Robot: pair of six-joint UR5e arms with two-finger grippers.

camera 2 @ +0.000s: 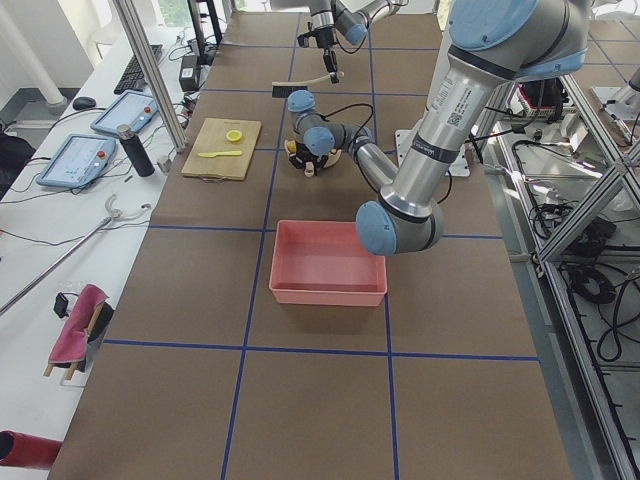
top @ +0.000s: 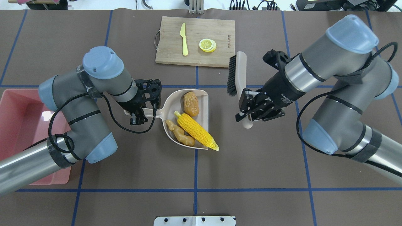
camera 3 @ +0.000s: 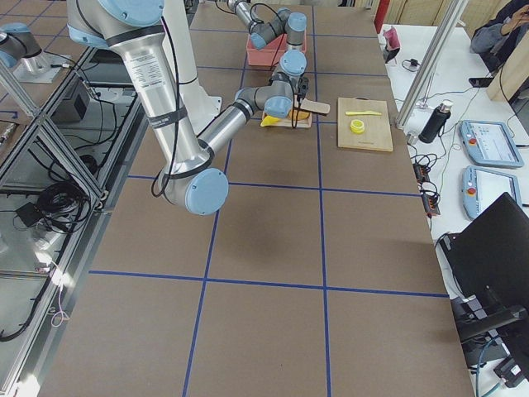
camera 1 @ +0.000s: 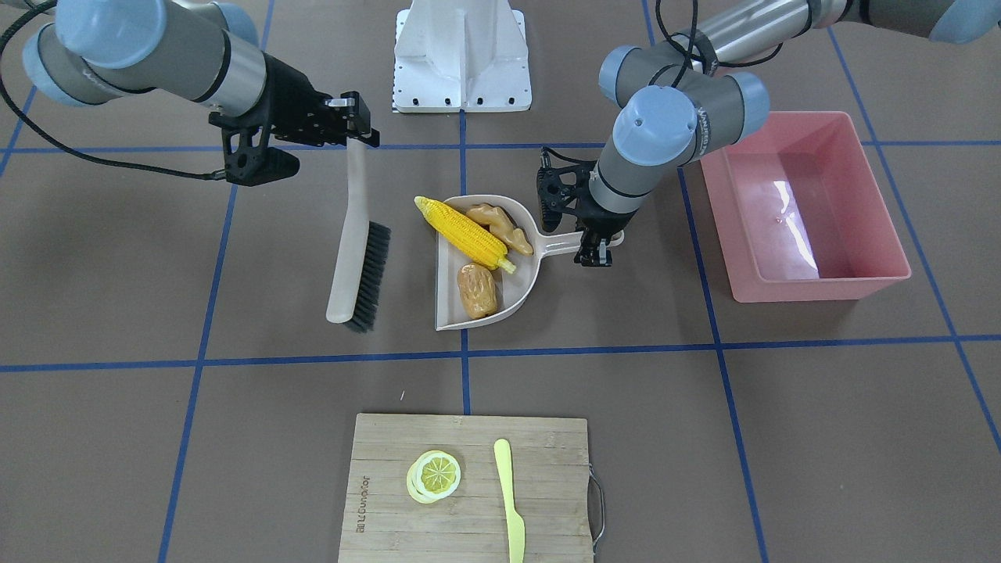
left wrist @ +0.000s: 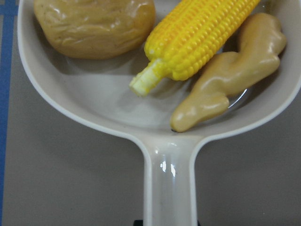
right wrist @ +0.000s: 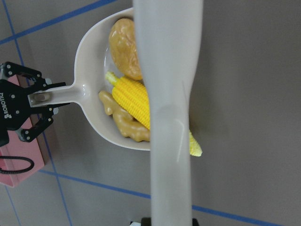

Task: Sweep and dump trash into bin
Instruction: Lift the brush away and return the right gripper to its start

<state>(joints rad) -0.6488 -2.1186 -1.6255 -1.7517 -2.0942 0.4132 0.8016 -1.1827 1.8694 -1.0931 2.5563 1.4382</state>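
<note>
Closest to your left wrist camera is the dustpan (left wrist: 171,188): its pale handle runs up from the bottom edge of that frame and widens into the scoop. You can see all three pieces of trash in it. The potato (left wrist: 94,23) sits at the upper left, the corn cob (left wrist: 202,37) slants across the top middle with its cut stub toward the handle, and the ginger root (left wrist: 230,70) lies at the right, touching the corn and the scoop's back wall. In the overhead view the corn's pointed tip pokes out past the scoop's open lip.

Your left gripper (top: 137,116) is closed around the end of the dustpan handle, left of centre in the overhead frame. The pan's base looks flat on the brown table (camera 1: 235,469).

Your right gripper (camera 1: 358,125) is clamped on the top of the brush (camera 1: 352,250) handle, in the upper left of the front-facing frame. The brush hangs down the picture from there, just left of the dustpan and apart from it, with its dark bristles turned toward the pan's open side. You cannot tell from these views whether the bristles touch the table.

The bin (camera 1: 813,288) stands at the right of the front-facing frame, near the dustpan's handle end and not touching it.

At the bottom centre of that frame a wooden cutting board (camera 1: 469,469) carries a lemon slice (camera 1: 434,475) and a yellow knife (camera 1: 510,500), well apart from the dustpan.
</note>
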